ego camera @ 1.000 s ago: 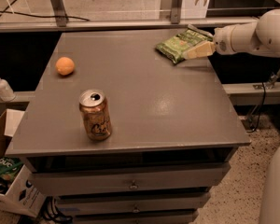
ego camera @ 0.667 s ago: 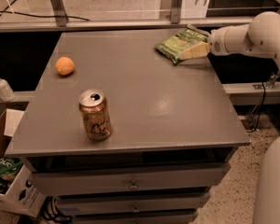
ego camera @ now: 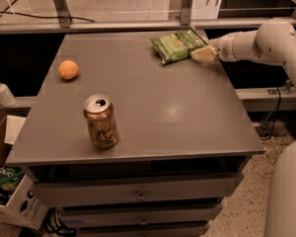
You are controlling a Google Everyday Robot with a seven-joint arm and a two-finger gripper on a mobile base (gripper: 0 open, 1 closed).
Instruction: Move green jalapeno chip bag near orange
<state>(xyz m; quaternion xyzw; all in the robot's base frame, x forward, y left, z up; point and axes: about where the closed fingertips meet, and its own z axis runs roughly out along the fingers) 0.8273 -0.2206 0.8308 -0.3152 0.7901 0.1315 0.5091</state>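
Green jalapeno chip bag (ego camera: 175, 46) has slid a little way across the tabletop (ego camera: 187, 112) over the last second, and the claw (ego camera: 203, 54) has come along with it, its tip against the bag's near end. The carry toward the orange (ego camera: 68, 69) has not begun yet, and most of the distance is left. Whether the claw is clamped on the bag's edge or only pressed against it, I cannot tell.

The bag lies flat just beyond the claw, touching it, at the back edge of the tabletop. The orange sits well apart from the claw, on the far side of the bag and near the opposite edge.

A bronze soda can (ego camera: 100, 121) stands upright well away from the claw, toward the front edge. It looks to be off the straight line from bag to orange, so it should not block the way unless the path swings forward. Bare surface lies between bag and orange. The orange is round and could roll if the bag bumps it.
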